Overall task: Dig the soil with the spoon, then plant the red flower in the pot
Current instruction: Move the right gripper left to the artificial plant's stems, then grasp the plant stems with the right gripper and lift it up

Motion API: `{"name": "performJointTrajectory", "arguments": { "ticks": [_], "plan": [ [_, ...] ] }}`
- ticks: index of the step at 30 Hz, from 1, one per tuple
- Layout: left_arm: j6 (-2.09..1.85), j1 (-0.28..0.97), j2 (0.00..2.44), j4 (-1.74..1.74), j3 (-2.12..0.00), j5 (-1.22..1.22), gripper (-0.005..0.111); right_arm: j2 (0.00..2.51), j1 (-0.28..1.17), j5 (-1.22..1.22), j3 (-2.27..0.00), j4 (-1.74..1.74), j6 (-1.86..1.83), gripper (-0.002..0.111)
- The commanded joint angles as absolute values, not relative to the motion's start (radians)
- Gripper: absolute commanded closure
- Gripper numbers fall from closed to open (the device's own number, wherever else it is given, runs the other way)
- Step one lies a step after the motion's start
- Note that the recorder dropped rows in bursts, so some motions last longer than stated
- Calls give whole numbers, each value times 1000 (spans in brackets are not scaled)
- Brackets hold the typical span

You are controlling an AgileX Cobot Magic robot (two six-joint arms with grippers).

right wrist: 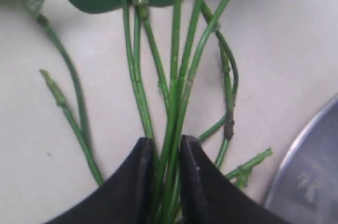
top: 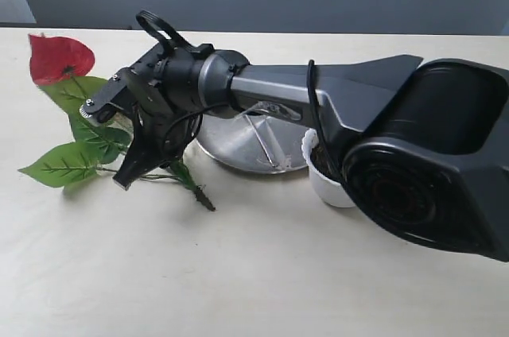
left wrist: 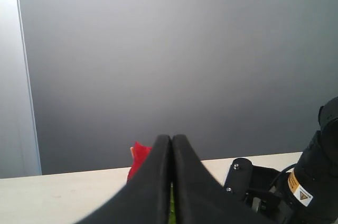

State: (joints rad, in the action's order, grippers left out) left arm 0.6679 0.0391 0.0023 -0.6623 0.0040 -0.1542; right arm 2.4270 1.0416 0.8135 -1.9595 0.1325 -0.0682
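The red flower (top: 60, 57) lies on the table at the left, its green leaves spread and its stem base pointing toward the front. My right gripper (top: 137, 164) reaches across from the right and is closing on the bundled green stems (right wrist: 177, 76), with its fingertips (right wrist: 166, 142) around them. The white pot (top: 330, 190) stands right of centre, half behind the arm, with dark soil (top: 320, 164) inside. The spoon (top: 265, 145) rests on the steel plate (top: 227, 154). My left gripper (left wrist: 171, 138) is shut and holds nothing. It faces the grey wall, with the red bloom (left wrist: 140, 158) behind it.
The round steel plate sits between flower and pot, and its rim (right wrist: 311, 171) is close beside the stems. The right arm's big black body (top: 429, 162) covers the right side of the table. A grey wall runs behind the table's far edge.
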Motion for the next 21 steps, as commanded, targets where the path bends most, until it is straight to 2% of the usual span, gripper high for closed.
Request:
{"name": "performJointTrajectory", "arguments": {
  "ticks": [1,6,14,21],
  "plan": [
    [670,44,0,-659,0,-156,106,2392,1036,822,-1961,128,-58,108],
    [670,44,0,-659,0,-158,106,2232,1036,798,-1961,147,88,108],
    [670,44,0,-659,0,-158,106,2039,1036,797,-1930,406,381,108],
    [670,44,0,-659,0,-158,106,1836,1036,715,-1650,650,709,108]
  ]
}}
